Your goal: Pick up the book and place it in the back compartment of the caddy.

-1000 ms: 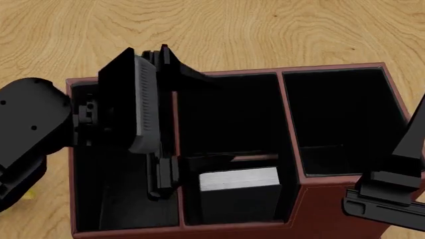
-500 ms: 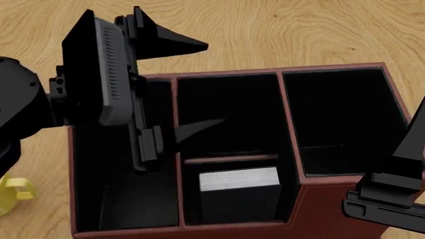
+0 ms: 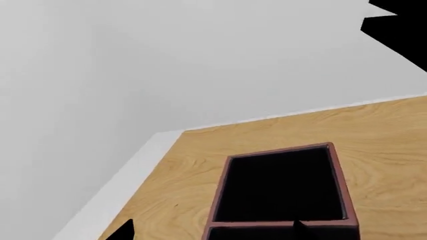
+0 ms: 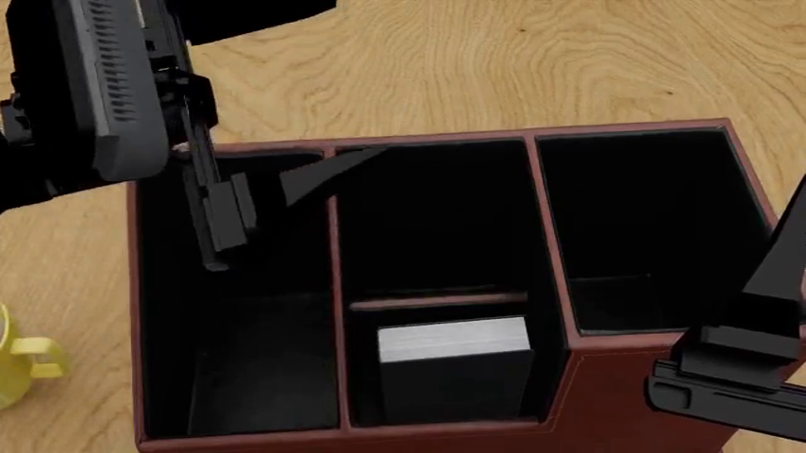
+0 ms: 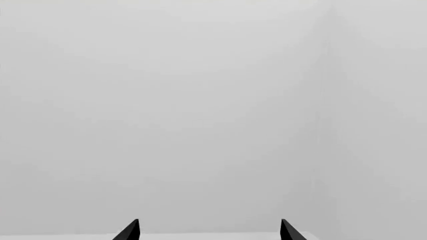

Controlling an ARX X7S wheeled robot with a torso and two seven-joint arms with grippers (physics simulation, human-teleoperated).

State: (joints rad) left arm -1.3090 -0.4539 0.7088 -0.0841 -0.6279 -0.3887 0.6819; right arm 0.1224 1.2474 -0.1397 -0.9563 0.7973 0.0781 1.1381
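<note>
The black book (image 4: 454, 363), pale page edges up, stands upright in the caddy's (image 4: 636, 377) short front compartment (image 4: 362, 377), in front of the low reddish crossbar (image 4: 435, 302). My left gripper (image 4: 359, 78) hangs open and empty above the caddy's far left corner, well clear of the book. In the left wrist view the left gripper (image 3: 212, 231) shows two spread black tips over the caddy (image 3: 338, 175). The right gripper (image 5: 208, 231) is open and empty, facing a bare grey wall; its arm (image 4: 737, 363) sits at the caddy's near right corner.
A yellow mug (image 4: 19, 363) stands on the wooden table (image 4: 504, 66) left of the caddy. The two long cells (image 4: 240, 359) (image 4: 655, 217) and the other short cell (image 4: 428, 217) look black and empty. The table edge meets a grey wall (image 3: 167, 60).
The left gripper has risen up and to the left, away from the caddy, staying open. The book stays put in its cell. The mug has come into view.
</note>
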